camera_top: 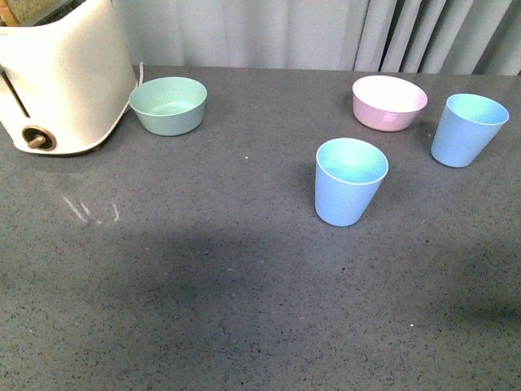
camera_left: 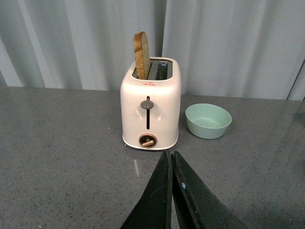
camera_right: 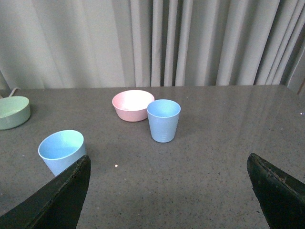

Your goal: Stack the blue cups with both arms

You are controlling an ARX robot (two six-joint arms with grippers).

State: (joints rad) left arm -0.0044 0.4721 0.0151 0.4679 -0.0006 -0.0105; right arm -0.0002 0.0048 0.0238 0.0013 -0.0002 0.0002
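Two light blue cups stand upright and apart on the grey table. One blue cup (camera_top: 350, 181) is right of centre; it shows in the right wrist view (camera_right: 62, 151) beside one finger. The other blue cup (camera_top: 467, 129) is at the far right, next to the pink bowl; it also shows in the right wrist view (camera_right: 163, 120). Neither arm shows in the front view. My left gripper (camera_left: 170, 160) is shut and empty, pointing at the toaster. My right gripper (camera_right: 169, 164) is wide open and empty, a short way back from both cups.
A pink bowl (camera_top: 389, 103) sits behind the cups at the back right. A mint-green bowl (camera_top: 168, 104) stands beside a cream toaster (camera_top: 61, 77) holding a bread slice (camera_left: 142, 55) at the back left. Grey curtains hang behind the table.
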